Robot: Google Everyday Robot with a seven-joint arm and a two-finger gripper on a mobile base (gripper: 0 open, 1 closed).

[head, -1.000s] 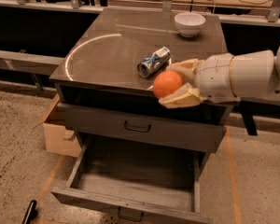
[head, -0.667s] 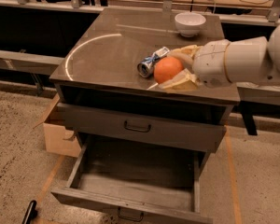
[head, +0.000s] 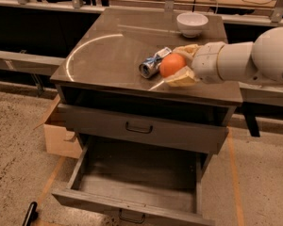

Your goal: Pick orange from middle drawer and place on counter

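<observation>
The orange [head: 172, 65] is held between the yellowish fingers [head: 184, 77] of my gripper [head: 178, 65], which is shut on it just above the counter [head: 108, 55] near its front right part. The arm reaches in from the right. The middle drawer [head: 137, 171] stands pulled wide open below, its grey floor bare. A crushed silver and blue can [head: 152, 63] lies on the counter just left of the orange, close to or touching it.
A white bowl [head: 192, 23] sits at the counter's back right. The drawer above the open one [head: 141, 127] is a little way out. A cardboard box [head: 59, 135] stands left of the cabinet. A dark object [head: 30, 213] lies on the floor at lower left.
My gripper has carried the orange back from the cabinet's front edge to over the counter, next to the can.
</observation>
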